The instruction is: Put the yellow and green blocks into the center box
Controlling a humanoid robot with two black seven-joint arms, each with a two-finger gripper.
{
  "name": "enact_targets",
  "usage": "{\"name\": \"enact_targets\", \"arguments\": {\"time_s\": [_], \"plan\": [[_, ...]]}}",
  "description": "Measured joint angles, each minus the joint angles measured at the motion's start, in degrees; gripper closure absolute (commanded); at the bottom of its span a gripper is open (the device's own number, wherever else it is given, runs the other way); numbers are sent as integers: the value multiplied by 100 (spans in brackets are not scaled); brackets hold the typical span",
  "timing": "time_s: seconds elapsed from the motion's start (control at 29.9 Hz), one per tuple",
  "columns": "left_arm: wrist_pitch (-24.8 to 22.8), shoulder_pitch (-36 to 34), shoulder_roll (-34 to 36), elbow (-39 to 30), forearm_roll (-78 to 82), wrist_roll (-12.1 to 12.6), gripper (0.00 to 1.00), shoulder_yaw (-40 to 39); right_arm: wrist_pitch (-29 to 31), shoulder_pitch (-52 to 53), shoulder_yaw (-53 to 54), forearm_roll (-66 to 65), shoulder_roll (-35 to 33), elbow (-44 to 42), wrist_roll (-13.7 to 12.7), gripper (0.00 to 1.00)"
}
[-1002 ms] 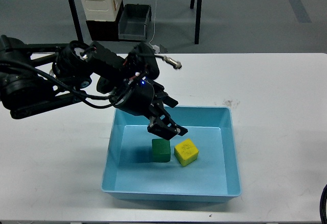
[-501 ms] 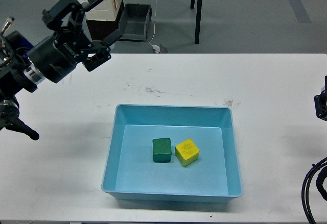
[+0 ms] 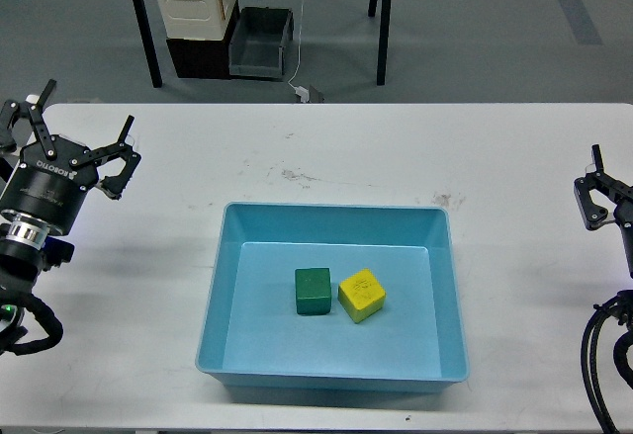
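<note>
**Both blocks at rest inside the shallow light-blue plastic box [image 3: 447, 286] — both arms clear of it.**

The dark green cube-shaped block [image 3: 314, 291] and the yellow cube-shaped block [image 3: 361, 295] sit side by side, touching or nearly so, on the box floor near its middle. The left gripper [image 3: 69, 142] hovers over the white table [image 3: 514, 157] at the left edge, its fingers spread wide and holding nothing; the right gripper [image 3: 596, 192] shows only partly at the right edge, so whether it is released or clenched cannot be told. Little appears left to fail — the likeliest risk is an arm sweeping low across the box and clipping its rim, shifting box and blocks together.
</note>
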Motion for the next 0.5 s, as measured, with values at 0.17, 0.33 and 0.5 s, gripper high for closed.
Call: {"name": "enact_targets", "arguments": {"time_s": [0.17,0.33,0.5], "plan": [[-15,295,-314,-175,-911,-1,0,-2,106,-187,4,453,97,1,-225,0],[-41,563,-653,-270,-1268,-1,0,-65,130,-416,4,548,103,27,-246,0],[-67,621,-790,-278,-1286,-1,0,-110,149,-491,4,552,104,30,-230,0]]}}
